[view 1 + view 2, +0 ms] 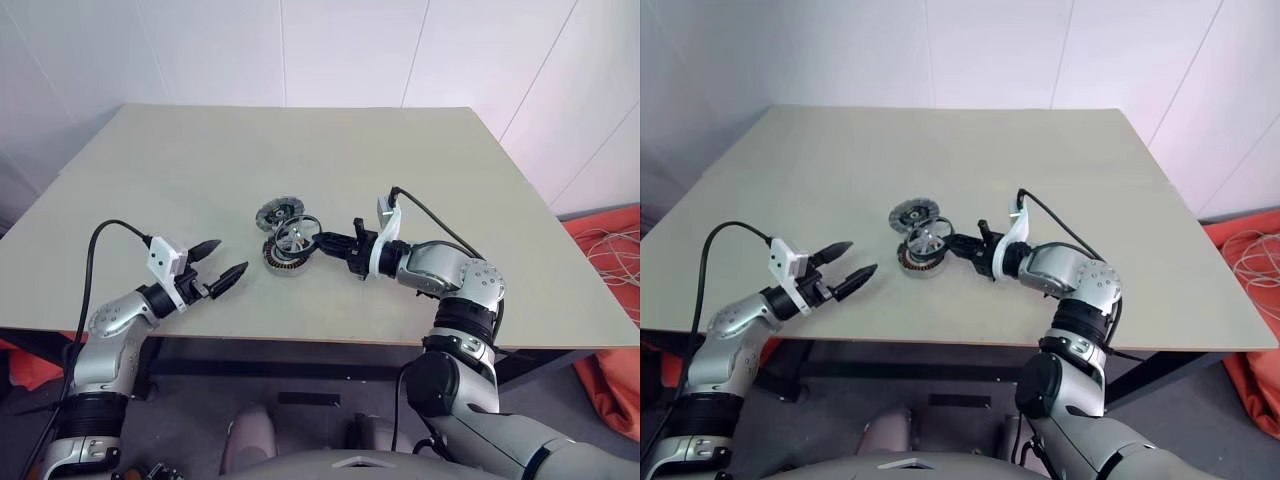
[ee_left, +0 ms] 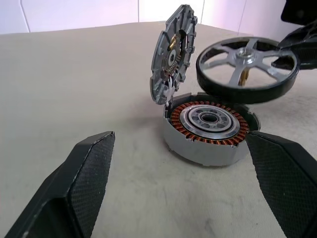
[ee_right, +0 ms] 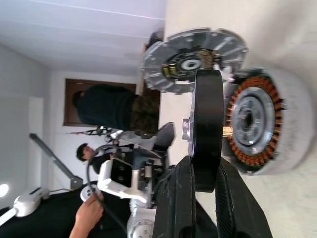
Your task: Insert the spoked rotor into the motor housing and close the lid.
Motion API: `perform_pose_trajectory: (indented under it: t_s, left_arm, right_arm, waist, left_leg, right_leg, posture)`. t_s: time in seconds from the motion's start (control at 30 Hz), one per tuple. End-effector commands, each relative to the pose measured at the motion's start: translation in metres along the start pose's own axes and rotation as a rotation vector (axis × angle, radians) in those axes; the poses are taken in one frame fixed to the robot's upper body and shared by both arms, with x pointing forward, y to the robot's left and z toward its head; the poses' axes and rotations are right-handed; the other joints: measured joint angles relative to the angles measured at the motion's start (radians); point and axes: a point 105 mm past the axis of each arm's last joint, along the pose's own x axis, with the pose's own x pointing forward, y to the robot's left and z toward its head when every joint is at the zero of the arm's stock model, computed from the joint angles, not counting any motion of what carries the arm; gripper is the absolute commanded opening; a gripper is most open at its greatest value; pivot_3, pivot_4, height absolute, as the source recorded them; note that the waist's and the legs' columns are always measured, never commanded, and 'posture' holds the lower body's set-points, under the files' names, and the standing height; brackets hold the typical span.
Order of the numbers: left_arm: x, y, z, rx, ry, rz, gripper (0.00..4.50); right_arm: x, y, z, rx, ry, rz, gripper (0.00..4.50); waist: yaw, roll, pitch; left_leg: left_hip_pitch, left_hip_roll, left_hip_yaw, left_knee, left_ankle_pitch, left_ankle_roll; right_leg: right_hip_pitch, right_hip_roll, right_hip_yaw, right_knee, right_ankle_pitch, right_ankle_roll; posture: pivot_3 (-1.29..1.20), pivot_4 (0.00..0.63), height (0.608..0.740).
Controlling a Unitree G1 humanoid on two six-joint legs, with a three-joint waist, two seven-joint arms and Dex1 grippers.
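Note:
The motor housing (image 1: 284,263) sits on the table just in front of centre, its copper windings (image 2: 208,131) facing up. My right gripper (image 1: 322,242) is shut on the rim of the spoked rotor (image 1: 297,235). It holds the black wheel (image 2: 247,69) just above the housing, slightly tilted, and not seated in it. The lid (image 1: 280,212) stands tilted up against the housing's far side, and its inner face (image 2: 173,54) shows. My left gripper (image 1: 222,262) is open, to the left of the housing, level and pointing at it, with nothing between its fingers (image 2: 79,188).
The beige table (image 1: 200,170) has bare room all round the parts, and its front edge runs close below both arms. Orange cloth and cables (image 1: 610,250) lie on the floor to the right. People (image 3: 106,106) stand in the background to the left of the table.

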Motion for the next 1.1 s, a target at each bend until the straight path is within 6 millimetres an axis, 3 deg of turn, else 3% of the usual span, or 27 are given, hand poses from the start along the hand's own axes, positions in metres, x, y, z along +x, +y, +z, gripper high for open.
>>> perform_pose_trajectory:
  t_s: [0.03, 0.53, 1.1]
  left_arm:
    - [0.001, 0.000, 0.016, 0.045, -0.044, -0.013, 4.50]
    - [0.002, 0.001, 0.017, 0.046, -0.042, -0.013, 4.50]
    - [0.002, 0.002, 0.019, 0.052, -0.045, -0.007, 4.50]
  right_arm:
    - [0.014, 0.008, -0.009, 0.036, 0.018, 0.023, 0.27]
    - [0.031, 0.031, -0.030, 0.055, 0.146, 0.161, 0.27]
    - [0.042, 0.031, -0.017, 0.063, 0.115, 0.134, 0.27]
  waist:
    - [0.000, 0.000, 0.000]
    - [-0.004, 0.000, 0.000]
    - [-0.003, -0.001, 0.000]
  left_leg:
    - [0.000, 0.000, 0.000, 0.000, 0.000, -0.001]
    - [0.000, 0.000, 0.000, -0.001, 0.001, -0.002]
    - [0.000, 0.000, 0.000, 0.000, 0.002, -0.003]
  right_leg:
    - [0.000, 0.000, 0.000, 0.000, 0.000, 0.000]
    - [0.000, 0.000, 0.000, 0.000, 0.000, 0.000]
    - [0.000, 0.000, 0.000, 0.001, 0.000, 0.000]
  posture:
    - [0.00, 0.000, 0.740]
    - [0.00, 0.000, 0.740]
    - [0.00, 0.000, 0.740]
